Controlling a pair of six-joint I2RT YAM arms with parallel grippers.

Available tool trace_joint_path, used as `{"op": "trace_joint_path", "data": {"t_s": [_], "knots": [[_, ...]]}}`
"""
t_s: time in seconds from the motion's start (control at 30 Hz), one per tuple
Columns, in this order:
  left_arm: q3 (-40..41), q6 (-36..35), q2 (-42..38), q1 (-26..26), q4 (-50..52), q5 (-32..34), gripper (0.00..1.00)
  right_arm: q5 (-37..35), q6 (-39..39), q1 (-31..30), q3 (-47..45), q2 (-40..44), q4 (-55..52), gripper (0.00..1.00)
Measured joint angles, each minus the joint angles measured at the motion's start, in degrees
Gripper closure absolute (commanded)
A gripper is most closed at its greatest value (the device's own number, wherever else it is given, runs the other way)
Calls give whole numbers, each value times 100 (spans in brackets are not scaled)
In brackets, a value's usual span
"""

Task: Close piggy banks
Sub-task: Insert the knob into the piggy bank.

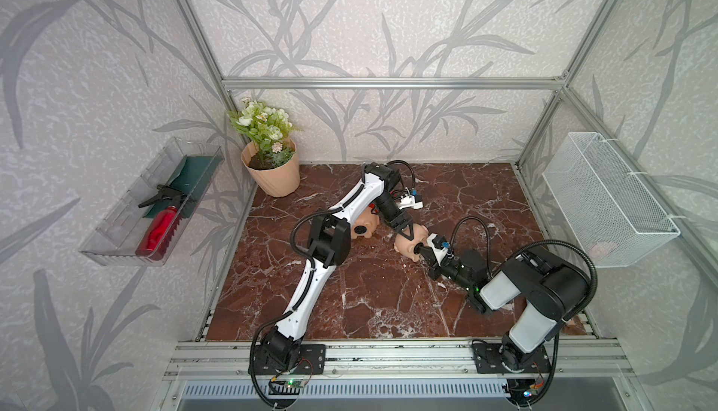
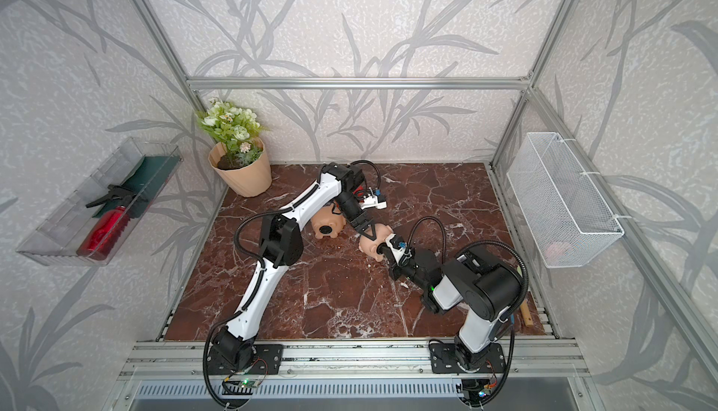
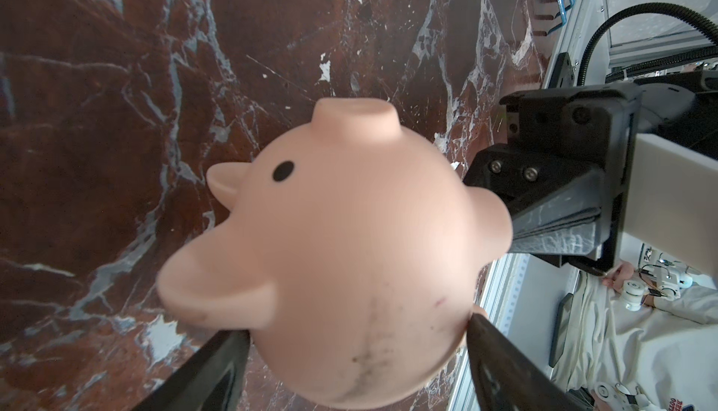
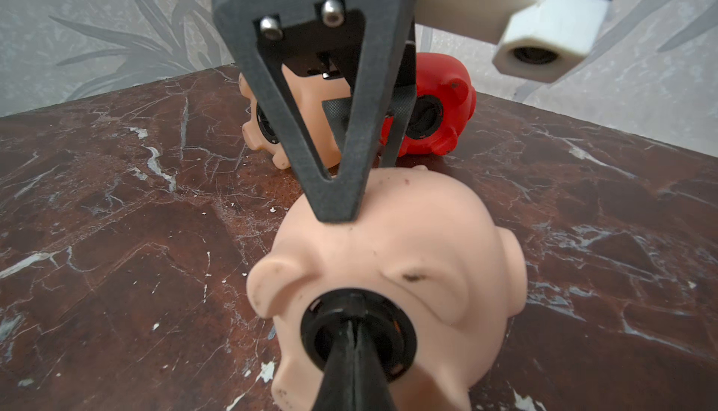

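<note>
A peach piggy bank lies mid-table between both arms. My left gripper reaches over it, one finger on each side of its body, shut on it. One of its fingertips presses on the pig's back. My right gripper is shut, its joined tips pushed into the black plug in the pig's belly hole. Behind, a second peach piggy bank and a red piggy bank lie on their sides, bellies showing black rounds.
A peach flowerpot with green plants stands at the back left corner. On the left wall hangs a clear bin with a red spray bottle. A white wire basket hangs on the right wall. A wooden stick lies near the front right edge.
</note>
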State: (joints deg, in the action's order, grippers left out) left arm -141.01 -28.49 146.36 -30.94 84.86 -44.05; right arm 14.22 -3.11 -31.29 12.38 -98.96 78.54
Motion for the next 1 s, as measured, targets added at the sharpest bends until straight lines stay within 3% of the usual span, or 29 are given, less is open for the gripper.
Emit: {"op": "trace_joint_path", "data": {"t_s": [0.3, 1.0], "knots": [[-20, 4, 0, -2, -4, 11, 14, -111, -140, -50, 4, 0, -66, 100], [-48, -44, 2, 72, -11, 26, 14, -839, -678, -509, 470, 409, -1370, 100]]}}
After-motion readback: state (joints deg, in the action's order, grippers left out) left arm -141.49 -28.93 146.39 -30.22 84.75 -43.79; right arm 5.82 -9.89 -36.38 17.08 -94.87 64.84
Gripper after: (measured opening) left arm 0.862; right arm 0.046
